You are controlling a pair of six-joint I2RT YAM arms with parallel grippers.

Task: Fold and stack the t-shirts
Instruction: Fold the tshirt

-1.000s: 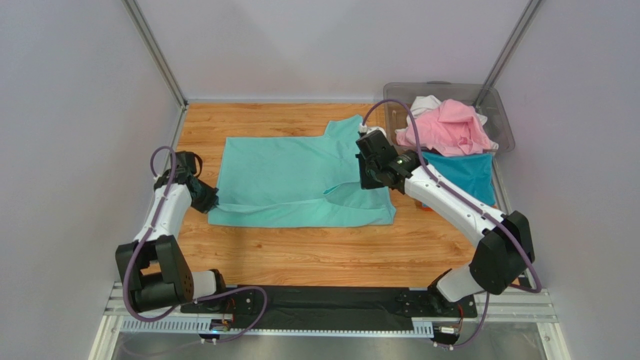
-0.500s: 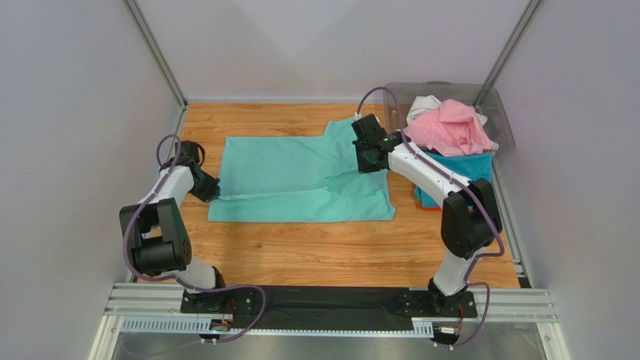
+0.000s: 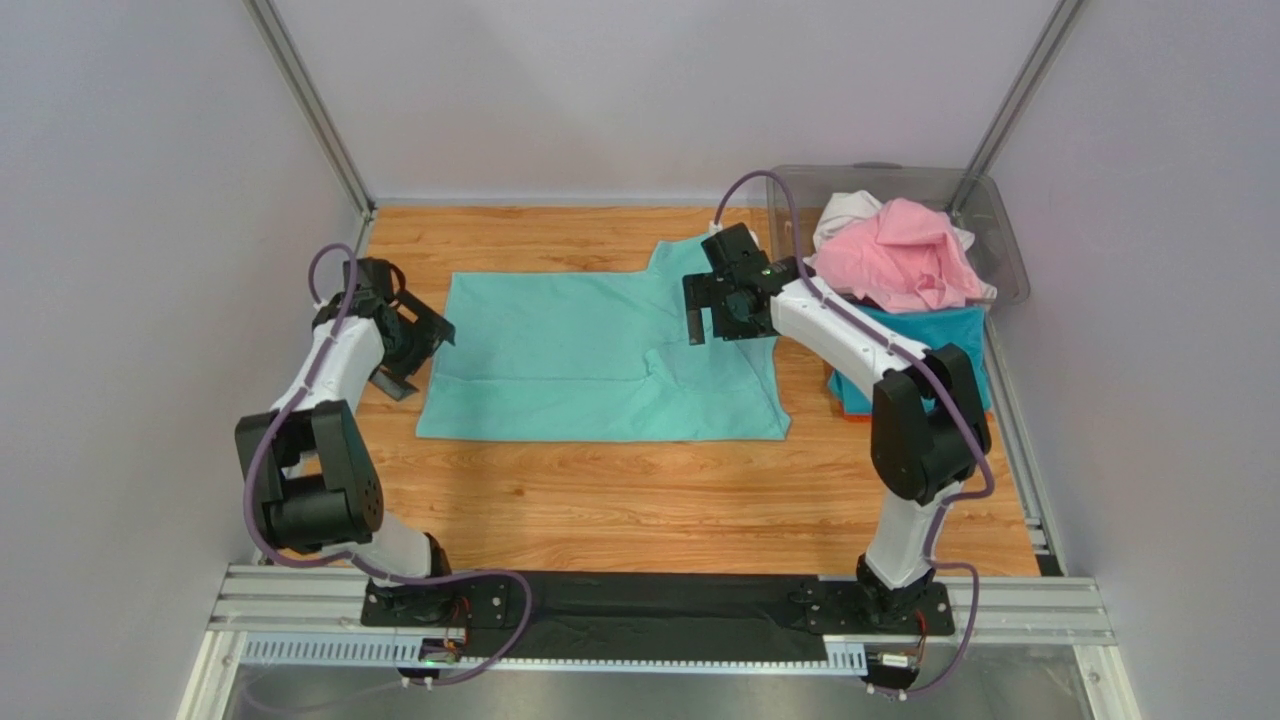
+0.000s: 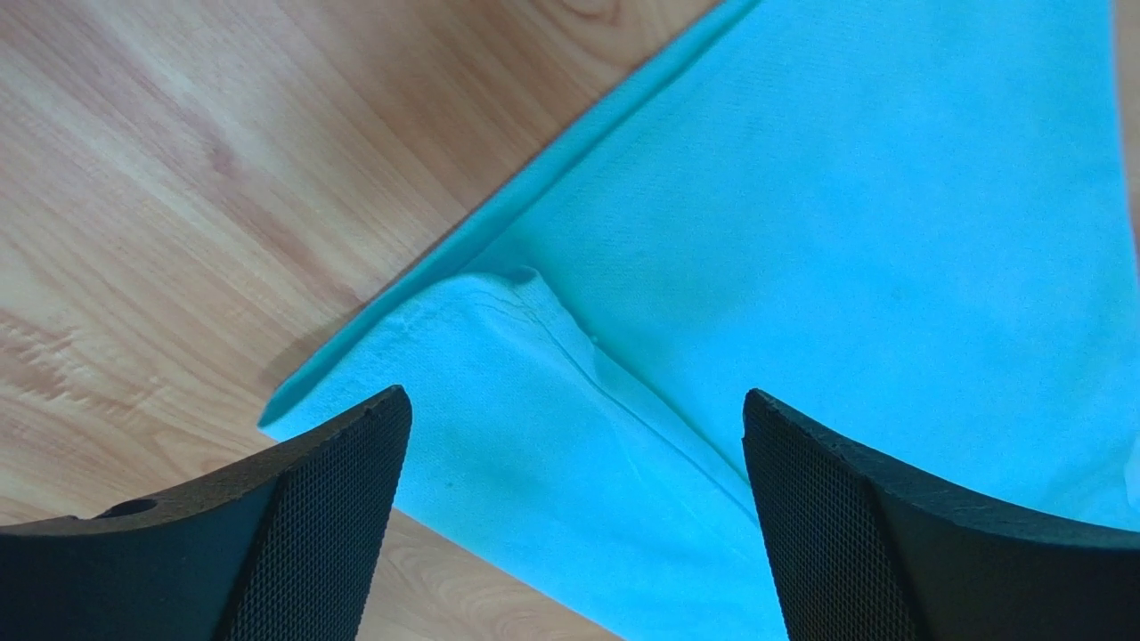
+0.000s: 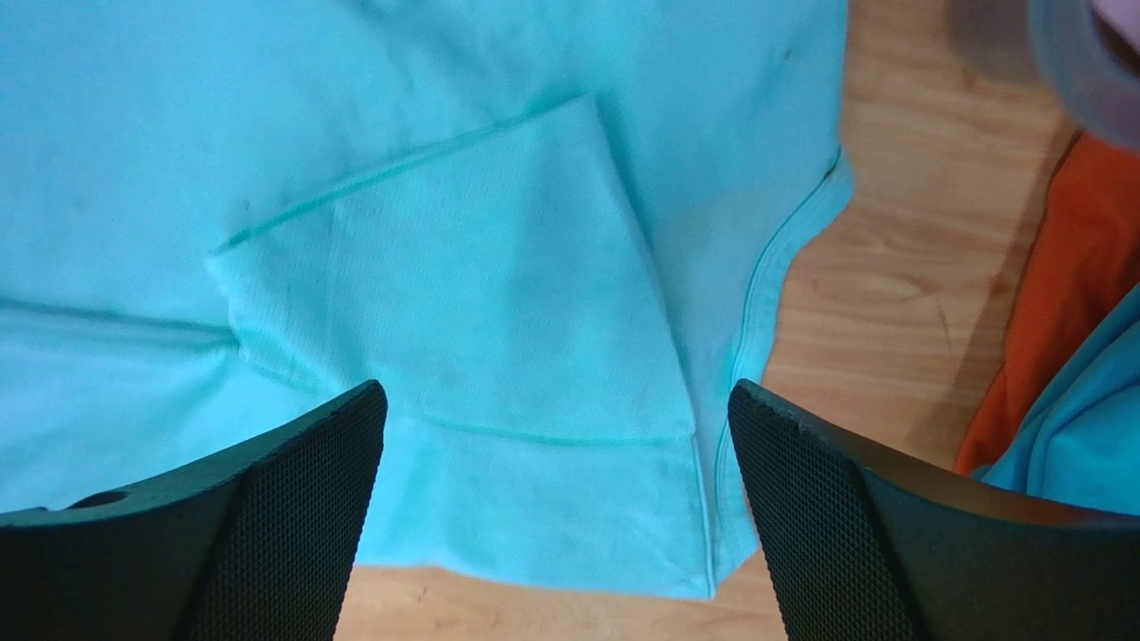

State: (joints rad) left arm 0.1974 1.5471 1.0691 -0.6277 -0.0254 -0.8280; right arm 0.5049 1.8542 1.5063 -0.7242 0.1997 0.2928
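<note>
The mint green t-shirt (image 3: 601,353) lies flat on the wooden table (image 3: 631,495), its near part folded over. My left gripper (image 3: 416,356) stands open just over the shirt's left edge, where a folded corner (image 4: 495,334) lies between its fingers (image 4: 315,521), held by nothing. Over the shirt's right end my right gripper (image 3: 718,318) is open too, above a folded-in sleeve (image 5: 509,294). Its fingers (image 5: 830,521) hold nothing. Pink (image 3: 899,252) and white (image 3: 851,207) t-shirts fill the bin. A teal blue t-shirt (image 3: 932,353) lies on an orange one (image 5: 1057,294).
The clear grey plastic bin (image 3: 999,225) stands at the back right corner. Grey walls and metal frame posts (image 3: 308,105) close in the table on three sides. The teal and orange pile sits right of the mint shirt, near the table's right edge.
Both grippers went from shut on the mint shirt's cloth to open, letting it drop flat. Before that, the right gripper carried its end a little farther back.
</note>
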